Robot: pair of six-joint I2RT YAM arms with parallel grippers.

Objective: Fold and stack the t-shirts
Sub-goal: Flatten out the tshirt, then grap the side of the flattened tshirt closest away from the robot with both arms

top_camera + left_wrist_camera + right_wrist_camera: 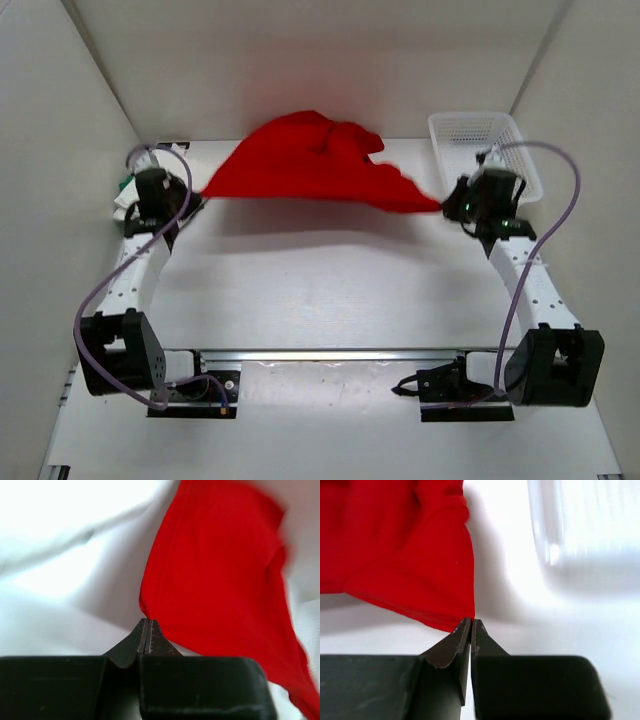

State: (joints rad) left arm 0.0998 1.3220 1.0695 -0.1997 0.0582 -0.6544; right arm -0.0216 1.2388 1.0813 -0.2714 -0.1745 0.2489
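Observation:
The red t-shirt (310, 165) hangs stretched between my two grippers above the far half of the table, casting a shadow below. My left gripper (200, 193) is shut on its left corner; in the left wrist view (148, 621) the closed tips pinch the red cloth (220, 570). My right gripper (443, 204) is shut on its right corner; in the right wrist view (471, 621) the cloth (405, 545) spreads up and left from the closed tips. A bit of green cloth (122, 184) and white cloth (122, 202) show behind the left arm, mostly hidden.
A white plastic mesh basket (455, 128) stands at the back right, just behind the right gripper; it is blurred in the right wrist view (585, 520). White walls close in the left, back and right sides.

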